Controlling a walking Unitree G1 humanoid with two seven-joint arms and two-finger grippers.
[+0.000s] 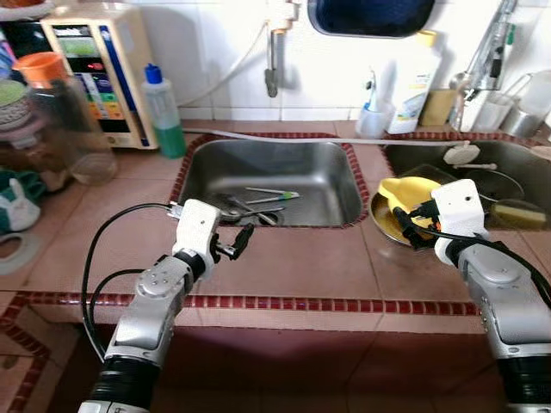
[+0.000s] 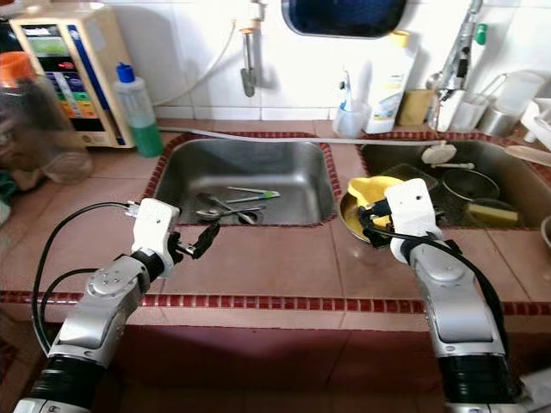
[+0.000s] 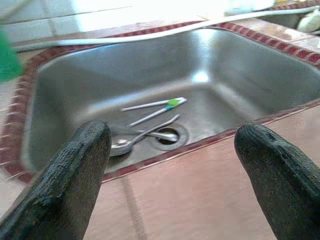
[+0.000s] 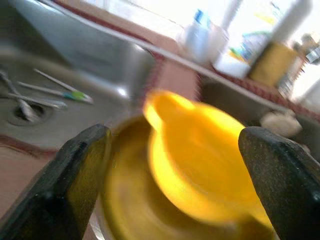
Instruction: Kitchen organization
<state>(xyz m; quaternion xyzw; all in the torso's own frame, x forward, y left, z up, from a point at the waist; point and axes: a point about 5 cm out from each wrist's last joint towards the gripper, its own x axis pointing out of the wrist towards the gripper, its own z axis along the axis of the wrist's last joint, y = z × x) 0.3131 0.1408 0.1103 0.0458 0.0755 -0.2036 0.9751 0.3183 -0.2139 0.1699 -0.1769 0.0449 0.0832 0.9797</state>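
So the left tool (image 1: 244, 240) was held over the tiled surface (image 1: 301, 267) just in front of the left sink (image 1: 327, 168), fingers spread wide, nothing gripped. Some cutlery (image 1: 258, 206) was left lying at the bottom of that sink by the drain, including a thin piece with a green band (image 3: 172, 102). The right tool (image 2: 368, 225) was parked right at the yellow bowl (image 1: 411, 194), which was sat in a metal bowl (image 2: 346, 217) at the near-left corner of the right sink (image 2: 482, 155), fingers also wide apart, bowl not gripped. A green bottle (image 1: 164, 112) was seen standing by the back-left corner of the left sink
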